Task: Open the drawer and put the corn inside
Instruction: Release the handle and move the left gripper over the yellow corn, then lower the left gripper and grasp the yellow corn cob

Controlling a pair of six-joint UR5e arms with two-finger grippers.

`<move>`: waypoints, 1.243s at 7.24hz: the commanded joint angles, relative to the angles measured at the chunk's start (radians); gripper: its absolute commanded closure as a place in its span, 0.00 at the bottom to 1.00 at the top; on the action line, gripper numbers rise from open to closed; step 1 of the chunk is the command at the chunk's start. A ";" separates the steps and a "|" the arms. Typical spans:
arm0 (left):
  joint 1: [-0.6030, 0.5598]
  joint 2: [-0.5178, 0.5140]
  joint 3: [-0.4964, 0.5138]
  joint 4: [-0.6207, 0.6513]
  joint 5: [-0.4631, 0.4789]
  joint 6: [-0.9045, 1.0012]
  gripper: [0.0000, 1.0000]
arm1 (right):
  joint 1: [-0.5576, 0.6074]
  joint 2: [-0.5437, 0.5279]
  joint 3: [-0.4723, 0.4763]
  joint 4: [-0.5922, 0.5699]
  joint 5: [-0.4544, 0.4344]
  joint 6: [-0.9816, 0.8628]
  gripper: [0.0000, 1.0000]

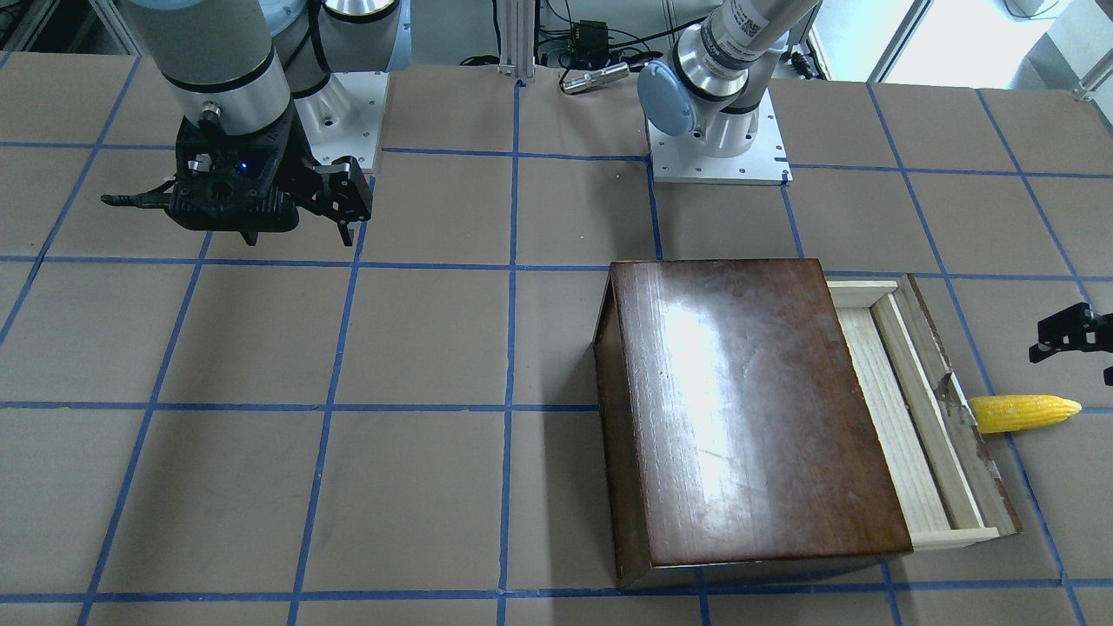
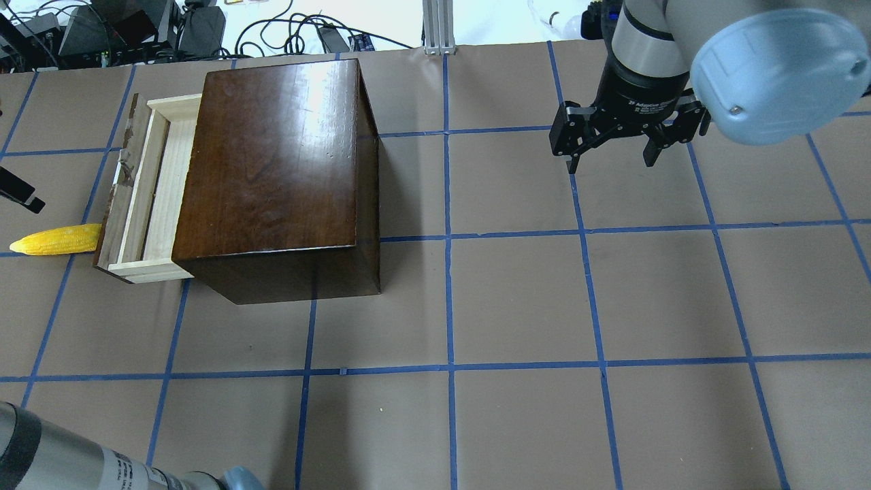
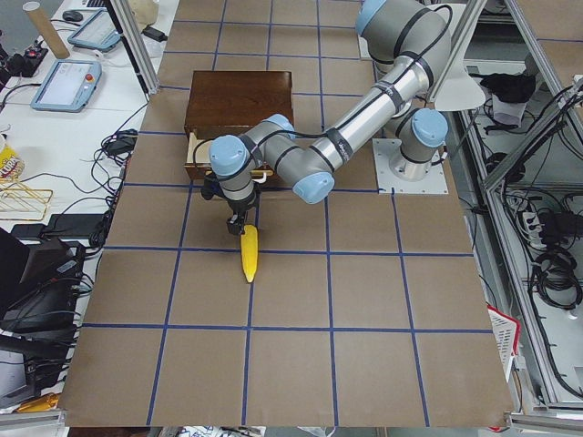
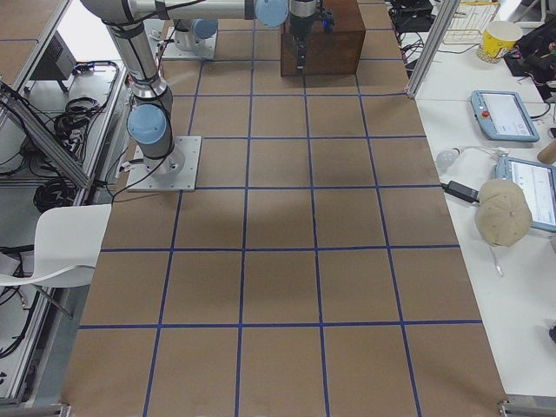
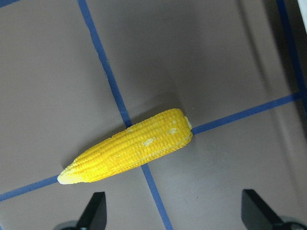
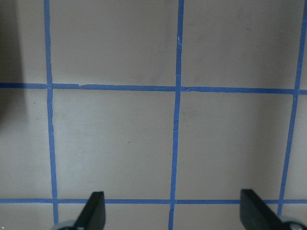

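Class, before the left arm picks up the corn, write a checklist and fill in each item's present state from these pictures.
1. Drawer open: ok, partly pulled out of the wooden box, nothing seen in its tray.
2. Corn reachable: ok, lying on the table outside the drawer, nothing on it.
3. Left gripper open: ok, jaws wide apart above the corn.
4. Closing line across the cob: not ok, the wrist view shows the corn lying nearly along it.
5. Corn clear of the front panel: ok, its blunt end has bare table between it and the panel.
6. Right gripper out of the way: ok, open, far from the box.
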State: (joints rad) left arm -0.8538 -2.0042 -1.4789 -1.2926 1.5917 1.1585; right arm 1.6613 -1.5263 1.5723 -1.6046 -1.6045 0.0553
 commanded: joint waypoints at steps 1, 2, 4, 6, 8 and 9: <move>0.007 -0.039 -0.003 0.050 0.001 0.174 0.00 | 0.000 0.000 0.000 0.000 0.000 0.000 0.00; 0.012 -0.057 -0.009 0.061 0.002 0.288 0.00 | 0.000 0.000 0.000 0.000 0.000 0.000 0.00; 0.012 -0.071 -0.027 0.120 0.103 0.421 0.00 | 0.000 0.000 0.000 0.000 0.000 0.000 0.00; 0.044 -0.096 -0.028 0.134 0.052 0.585 0.00 | 0.000 0.000 0.000 0.000 0.000 0.000 0.00; 0.058 -0.134 -0.032 0.190 -0.039 0.772 0.00 | 0.000 0.000 0.000 0.000 0.000 0.000 0.00; 0.077 -0.145 -0.047 0.217 -0.039 0.814 0.00 | 0.000 0.000 0.000 0.000 0.000 0.000 0.00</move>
State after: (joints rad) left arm -0.7963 -2.1305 -1.5132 -1.1054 1.5709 1.8985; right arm 1.6613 -1.5263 1.5723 -1.6046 -1.6046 0.0552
